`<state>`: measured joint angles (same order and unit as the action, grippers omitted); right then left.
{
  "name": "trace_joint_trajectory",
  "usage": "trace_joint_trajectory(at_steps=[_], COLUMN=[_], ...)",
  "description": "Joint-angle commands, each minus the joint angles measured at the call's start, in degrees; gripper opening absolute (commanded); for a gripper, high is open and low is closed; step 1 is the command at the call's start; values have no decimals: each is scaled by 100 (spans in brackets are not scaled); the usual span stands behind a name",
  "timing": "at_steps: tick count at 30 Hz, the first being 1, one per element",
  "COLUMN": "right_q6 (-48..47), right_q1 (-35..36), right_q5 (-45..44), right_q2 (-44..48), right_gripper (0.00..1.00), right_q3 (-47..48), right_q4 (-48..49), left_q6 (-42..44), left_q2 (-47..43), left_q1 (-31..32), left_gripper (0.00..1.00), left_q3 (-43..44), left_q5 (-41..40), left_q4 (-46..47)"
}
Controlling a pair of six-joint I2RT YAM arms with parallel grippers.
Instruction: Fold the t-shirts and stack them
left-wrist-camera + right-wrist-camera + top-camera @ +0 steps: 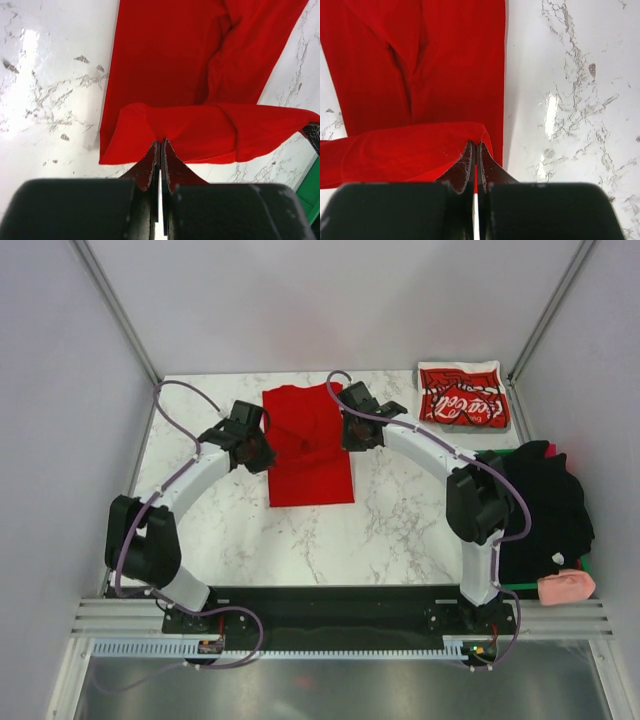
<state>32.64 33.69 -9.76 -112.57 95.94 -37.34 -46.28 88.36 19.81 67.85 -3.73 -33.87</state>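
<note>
1. At centre, left gripper (160, 146) and right gripper (475, 146) angle inward over the plain red t-shirt (310, 475).
2. We see both pairs of jaws pinched tight on its lifted edge.
3. Coca-Cola t-shirt (463, 396) sits folded, upper right.

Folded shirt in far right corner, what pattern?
Folded shirt is red with white Coca-Cola script; best in top external view.

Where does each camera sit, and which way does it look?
Top external: high above and behind the arms, looking down on the table; both arms show, with the plain red shirt and the Coca-Cola shirt.
Left wrist: on the left arm, looking forward over the left gripper, which pinches the plain red shirt.
Right wrist: on the right arm, likewise; the right gripper pinches it.
Shared: both wrist views see that shirt's lifted edge.
</note>
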Motion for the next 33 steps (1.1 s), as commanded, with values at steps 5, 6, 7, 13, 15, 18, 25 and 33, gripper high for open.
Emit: trace_joint_trajectory(at_steps=[5,6,7,13,15,18,25,33], right_q6=[-302,-311,-311,-311,-320,-329,-223,-302], right_q1=[-170,-187,-196,-275,-293,-345,-688,-417], right_q5=[246,299,325,457,457,519,519,650], right_q2=[-668,-730,-800,-1258,-1398,-1662,-2470,-908], right_gripper=[0,0,0,0,0,0,76,77], right_q3=[610,654,741,1066,1146,1383,3364,2107], right_q4=[60,69,78,69,69,69,-606,-55], left_q6=[374,383,383,436,453,462,840,1183], left_q2=[665,778,840,1227,1368,1684,3011,2486], left_q1=[-258,-267,-285,-425,-469,-557,-953,-1217], left_gripper=[2,2,2,2,2,2,81,90], left_q3=[430,430,439,456,535,772,2922,3879], left_q5=[135,127,127,197,197,249,1216,1146], left_q4=[442,451,460,644,653,688,286,-674])
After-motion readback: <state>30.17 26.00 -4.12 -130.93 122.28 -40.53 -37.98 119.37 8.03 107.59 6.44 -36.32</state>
